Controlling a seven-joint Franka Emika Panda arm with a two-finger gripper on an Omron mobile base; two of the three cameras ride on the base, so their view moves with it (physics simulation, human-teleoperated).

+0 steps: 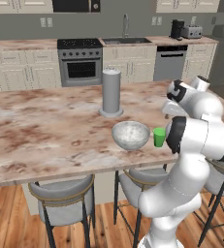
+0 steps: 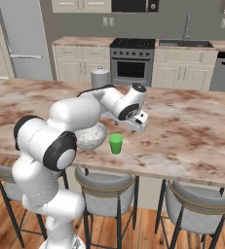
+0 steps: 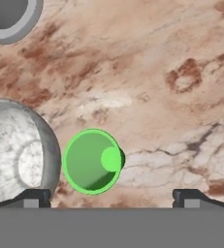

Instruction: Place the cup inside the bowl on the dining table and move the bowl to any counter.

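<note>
The small green cup (image 1: pixel 159 137) (image 2: pixel 116 143) stands upright on the marble dining table (image 1: pixel 45 131) close to its near edge. The speckled grey-white bowl (image 1: pixel 131 134) (image 2: pixel 92 136) sits just to the cup's left, a narrow gap between them. My gripper (image 2: pixel 137 127) hangs open above the table, a little beyond the cup. In the hand view, looking straight down, the cup (image 3: pixel 91 161) lies between my spread fingertips, nearer the left one, with the bowl (image 3: pixel 16 155) at the left edge. My gripper (image 3: pixel 112 198) holds nothing.
A tall grey cylinder (image 1: pixel 111 92) (image 3: pixel 9 17) stands on the table behind the bowl. Grey stools (image 1: pixel 65 198) line the near side. Across the aisle a beige counter (image 1: pixel 21 45) runs along the back wall, with a stove (image 1: pixel 79 60) and a sink.
</note>
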